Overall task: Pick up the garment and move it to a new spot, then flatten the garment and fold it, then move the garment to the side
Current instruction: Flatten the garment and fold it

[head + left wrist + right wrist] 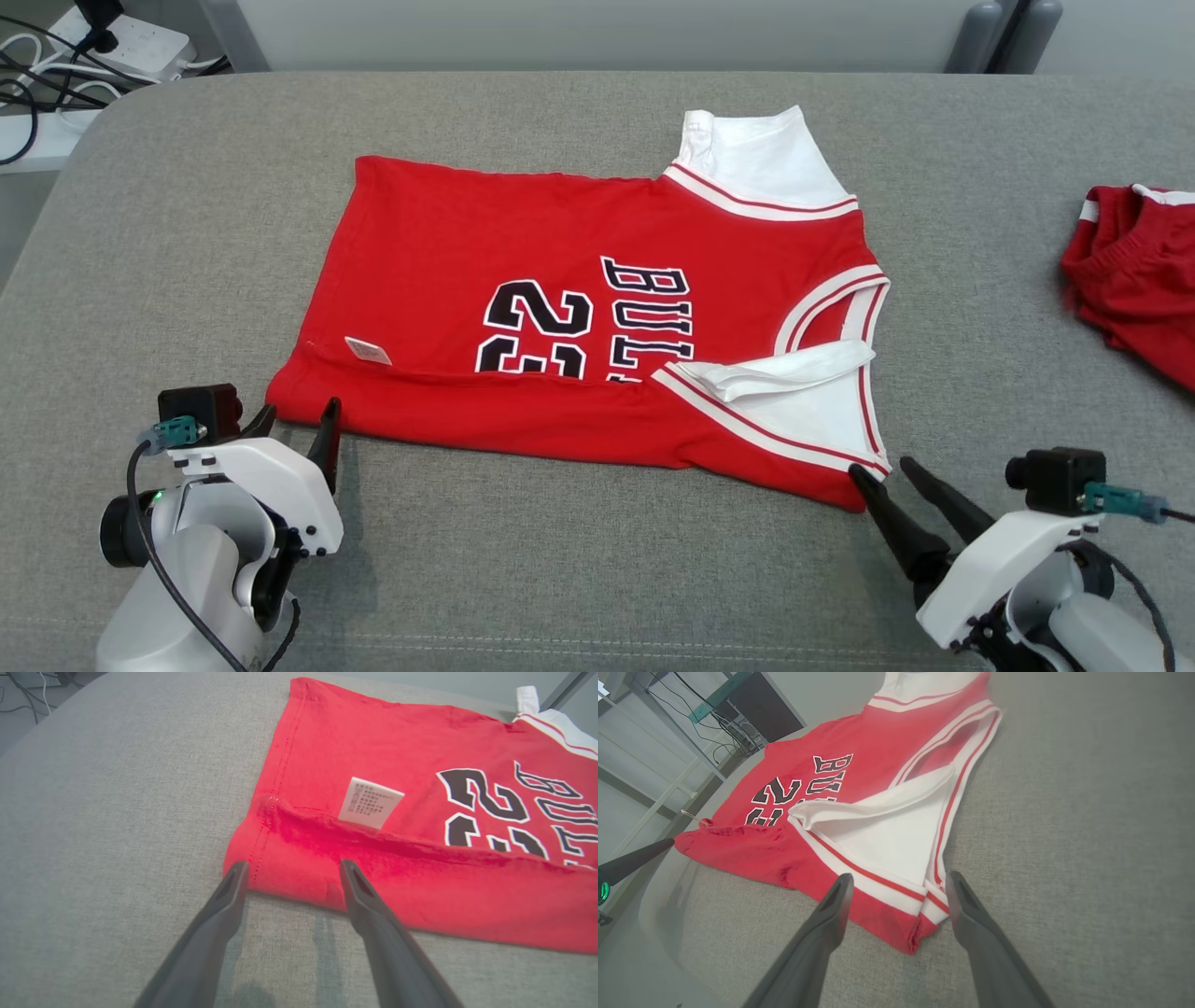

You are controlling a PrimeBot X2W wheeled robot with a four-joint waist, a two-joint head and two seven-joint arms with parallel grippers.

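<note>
Red jersey [560,233] lies on desk [579,569], near edge folded over. Left claw [299,409] open at its hem corner; right claw [880,467] open at its shoulder corner.

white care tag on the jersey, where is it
In the head view the white tag lies on the red jersey near its left hem corner, just above the folded-over near edge and beyond the open left tool.
</note>
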